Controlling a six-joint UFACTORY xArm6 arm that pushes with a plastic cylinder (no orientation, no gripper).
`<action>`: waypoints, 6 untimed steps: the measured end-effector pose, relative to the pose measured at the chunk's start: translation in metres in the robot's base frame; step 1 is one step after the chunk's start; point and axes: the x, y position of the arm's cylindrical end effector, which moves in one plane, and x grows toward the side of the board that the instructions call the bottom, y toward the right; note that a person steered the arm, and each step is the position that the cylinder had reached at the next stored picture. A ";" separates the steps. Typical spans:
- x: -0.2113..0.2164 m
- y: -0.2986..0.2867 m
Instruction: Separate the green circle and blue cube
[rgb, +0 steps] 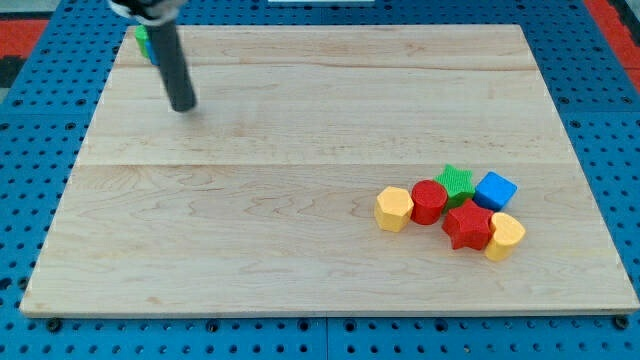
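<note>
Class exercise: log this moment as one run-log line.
my tip: top left, beside green block, blue edge below it | blue cube: right cluster beside green star | separation: cannot tell

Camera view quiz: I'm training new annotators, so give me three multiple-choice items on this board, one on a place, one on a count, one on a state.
1. Where is the blue cube?
A. the view's top left
B. the view's lower right, in the cluster
C. the board's centre

2. How many yellow blocks show?
A. one
B. two
C. four

3. What does my tip touch?
A. no block
B. the red cylinder
C. the blue cube

Answers:
1 B, it sits at the cluster's right edge beside the green star.
2 B, one yellow block on the cluster's left, another at its lower right.
3 A, the tip stands on bare wood at upper left, far from the cluster.
</note>
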 end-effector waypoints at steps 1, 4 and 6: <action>-0.043 -0.066; -0.084 -0.007; -0.138 -0.058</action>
